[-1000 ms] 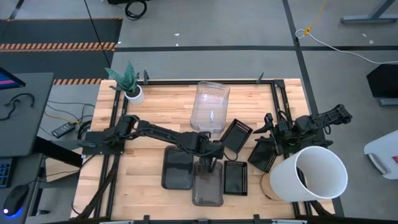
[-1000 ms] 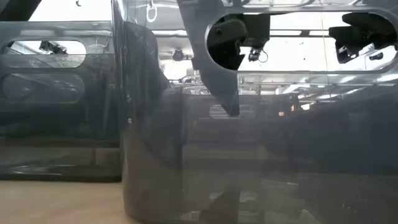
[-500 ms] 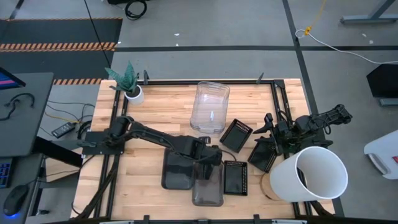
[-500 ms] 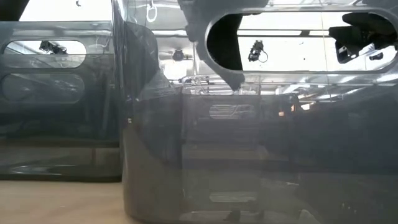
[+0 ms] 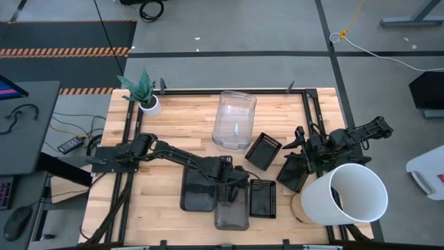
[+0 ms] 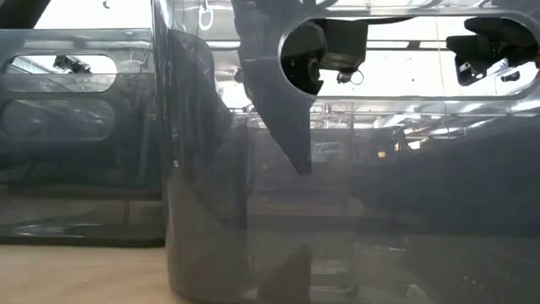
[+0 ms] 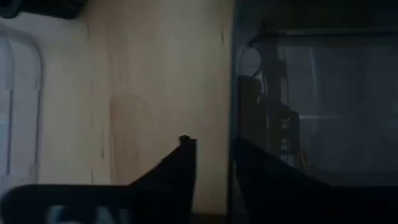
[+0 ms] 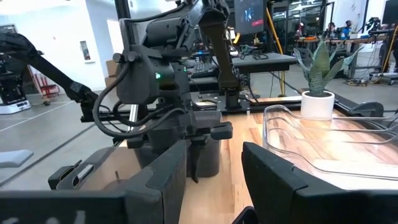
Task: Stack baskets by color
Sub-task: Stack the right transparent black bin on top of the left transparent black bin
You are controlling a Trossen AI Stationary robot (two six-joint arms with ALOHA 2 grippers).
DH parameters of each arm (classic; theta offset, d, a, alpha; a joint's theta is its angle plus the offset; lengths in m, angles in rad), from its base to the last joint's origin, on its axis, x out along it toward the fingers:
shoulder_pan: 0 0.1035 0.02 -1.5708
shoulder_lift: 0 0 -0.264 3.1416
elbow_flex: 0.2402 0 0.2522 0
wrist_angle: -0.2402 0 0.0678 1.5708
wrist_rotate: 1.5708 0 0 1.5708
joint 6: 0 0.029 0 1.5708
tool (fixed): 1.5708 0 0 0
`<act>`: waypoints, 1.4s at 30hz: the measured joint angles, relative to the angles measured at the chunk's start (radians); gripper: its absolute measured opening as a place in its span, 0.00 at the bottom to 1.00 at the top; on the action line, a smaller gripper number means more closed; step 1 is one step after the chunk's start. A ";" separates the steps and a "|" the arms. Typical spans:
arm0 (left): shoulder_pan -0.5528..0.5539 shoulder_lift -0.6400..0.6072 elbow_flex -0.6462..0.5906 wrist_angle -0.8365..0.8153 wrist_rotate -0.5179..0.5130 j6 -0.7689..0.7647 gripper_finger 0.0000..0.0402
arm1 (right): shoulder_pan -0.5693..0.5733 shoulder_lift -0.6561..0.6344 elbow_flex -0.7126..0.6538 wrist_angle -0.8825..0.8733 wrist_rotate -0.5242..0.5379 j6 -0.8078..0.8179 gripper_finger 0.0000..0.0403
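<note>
Two smoky grey baskets stand on the table near its front edge, one (image 5: 197,189) to the left of the other (image 5: 232,207). My left gripper (image 5: 229,183) points down, open, over the right one's far short wall (image 7: 232,112). One finger (image 7: 183,165) is outside over the wood and the other (image 6: 291,127) is inside the basket. Wood shows between the outer finger and the wall. Clear baskets (image 5: 234,118) stand stacked at the far middle. Three black mesh baskets (image 5: 263,151) (image 5: 262,198) (image 5: 294,171) lie to the right. My right gripper (image 8: 214,149) waits open at the right.
A large white bucket (image 5: 352,194) stands upright at the near right corner. A small white plant pot (image 5: 148,104) stands at the far left corner. Bare wood lies between the clear baskets and the grey ones.
My left gripper rose a little and has come down again, slightly toward the table's near edge. Its inner finger now reaches lower inside the right grey basket than before. The baskets have kept still.
</note>
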State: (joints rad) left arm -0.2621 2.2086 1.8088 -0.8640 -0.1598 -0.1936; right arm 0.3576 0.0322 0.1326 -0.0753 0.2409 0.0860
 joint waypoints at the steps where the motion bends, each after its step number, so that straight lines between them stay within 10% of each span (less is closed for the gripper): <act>1: 0.000 0.000 0.000 -0.002 0.002 0.000 0.24 | 0.000 0.000 0.000 0.000 0.000 0.000 0.40; 6: 0.001 -0.003 0.000 -0.006 0.032 0.003 0.03 | 0.000 0.000 0.000 0.001 0.000 0.000 0.40; 22: 0.078 -0.316 0.000 -0.120 0.200 0.074 0.01 | 0.000 0.000 0.000 0.000 0.000 0.000 0.40; 31: 0.159 -0.454 -0.001 -0.437 0.183 0.130 0.01 | 0.000 0.000 0.000 0.009 0.000 0.000 0.40; 42: 0.110 -0.507 -0.150 -0.418 0.077 0.170 0.01 | 0.000 0.000 0.000 0.019 0.000 0.000 0.40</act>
State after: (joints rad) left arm -0.1520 1.7018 1.6593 -1.2822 -0.0828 -0.0240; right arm 0.3579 0.0326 0.1326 -0.0566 0.2405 0.0860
